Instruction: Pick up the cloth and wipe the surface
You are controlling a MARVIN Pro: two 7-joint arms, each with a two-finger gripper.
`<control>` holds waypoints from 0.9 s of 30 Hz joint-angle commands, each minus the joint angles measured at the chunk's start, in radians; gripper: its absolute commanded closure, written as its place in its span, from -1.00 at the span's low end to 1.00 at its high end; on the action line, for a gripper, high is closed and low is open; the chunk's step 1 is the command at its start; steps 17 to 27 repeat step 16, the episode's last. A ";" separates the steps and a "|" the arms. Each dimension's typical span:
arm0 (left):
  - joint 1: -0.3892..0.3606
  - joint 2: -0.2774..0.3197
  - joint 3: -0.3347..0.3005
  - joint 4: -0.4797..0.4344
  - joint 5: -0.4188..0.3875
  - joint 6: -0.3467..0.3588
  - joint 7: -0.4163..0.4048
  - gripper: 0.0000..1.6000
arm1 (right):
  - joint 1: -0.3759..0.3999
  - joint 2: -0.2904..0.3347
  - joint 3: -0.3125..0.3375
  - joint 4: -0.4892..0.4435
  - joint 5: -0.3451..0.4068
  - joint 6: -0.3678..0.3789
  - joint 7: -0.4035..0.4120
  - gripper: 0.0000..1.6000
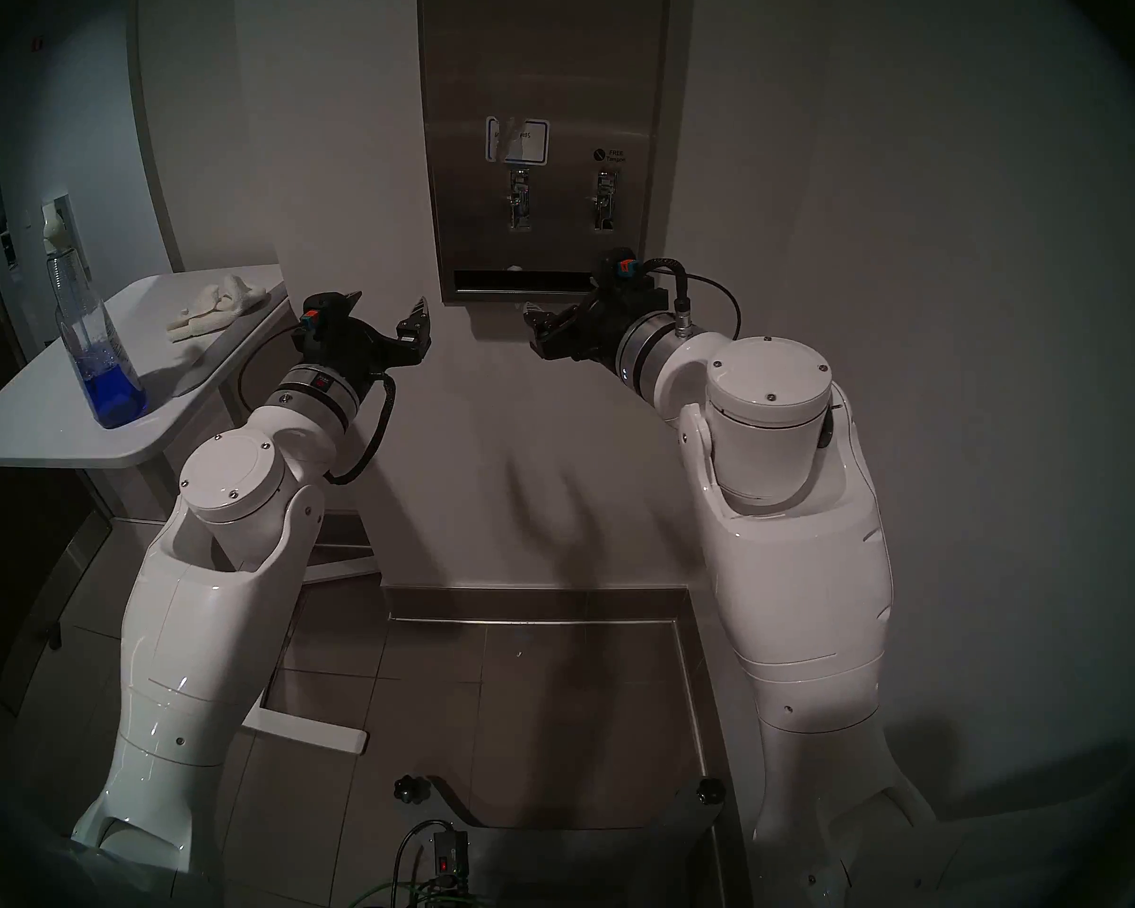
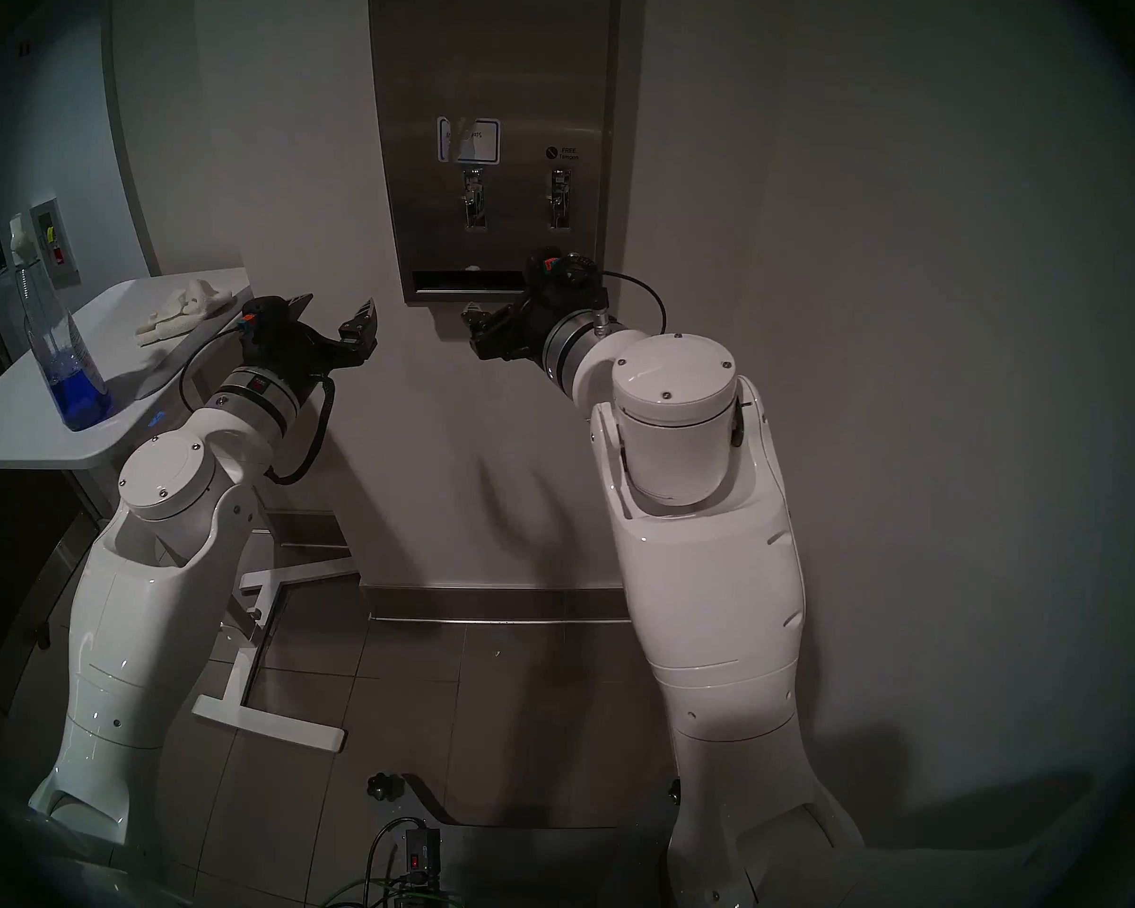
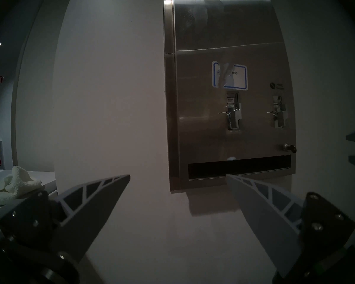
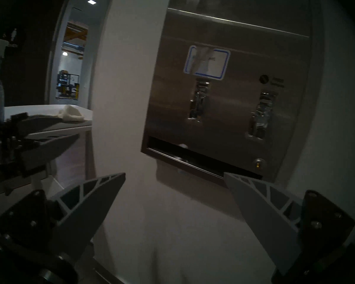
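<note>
1. One off-white waffle cloth [image 1: 221, 309], crumpled, on far end of white tabletop [image 1: 41, 428] at left; long axis runs near-left to far-right.
2. One tall brushed-steel dispenser front [image 1: 545, 55] on far wall, upright: 1 blue-bordered label, 2 lever slots, 1 dark slot.
3. One spray bottle w/ blue liquid [image 1: 96, 356], near end of tabletop.
4. Two claws: left gripper [image 1: 388, 304] and right gripper [image 1: 539, 336], both spread wide, holding nothing, well apart from cloth.

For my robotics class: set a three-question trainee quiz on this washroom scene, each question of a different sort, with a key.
1. True or false: the left gripper holds the cloth.
2. Multiple choice: the spray bottle holds liquid that is A) blue B) red C) green.
3. Short answer: what lies between the right gripper and the dispenser front?

Key
1. False; its jaws are open and empty, and the cloth lies on the white table.
2. A
3. Nothing; it is open and empty.
</note>
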 commanded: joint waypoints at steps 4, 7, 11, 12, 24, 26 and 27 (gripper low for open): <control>0.071 0.019 -0.059 -0.147 -0.031 0.051 0.000 -1.00 | -0.034 -0.009 -0.054 -0.065 -0.006 0.007 -0.181 -1.00; 0.077 0.018 -0.066 -0.157 -0.036 0.070 0.001 -1.00 | -0.038 -0.007 -0.066 -0.065 0.005 0.005 -0.221 -1.00; 0.080 0.017 -0.071 -0.165 -0.040 0.086 0.001 -1.00 | -0.042 -0.007 -0.082 -0.064 0.023 0.002 -0.275 -1.00; 0.080 0.017 -0.072 -0.166 -0.041 0.089 0.001 -1.00 | -0.042 -0.007 -0.084 -0.063 0.027 0.001 -0.283 -1.00; 0.081 0.016 -0.074 -0.169 -0.042 0.096 0.002 -1.00 | -0.043 -0.007 -0.090 -0.062 0.038 -0.002 -0.307 -1.00; 0.081 0.016 -0.074 -0.169 -0.042 0.096 0.002 -1.00 | -0.043 -0.007 -0.090 -0.062 0.038 -0.002 -0.307 -1.00; 0.081 0.016 -0.074 -0.169 -0.042 0.096 0.002 -1.00 | -0.043 -0.007 -0.090 -0.062 0.038 -0.002 -0.307 -1.00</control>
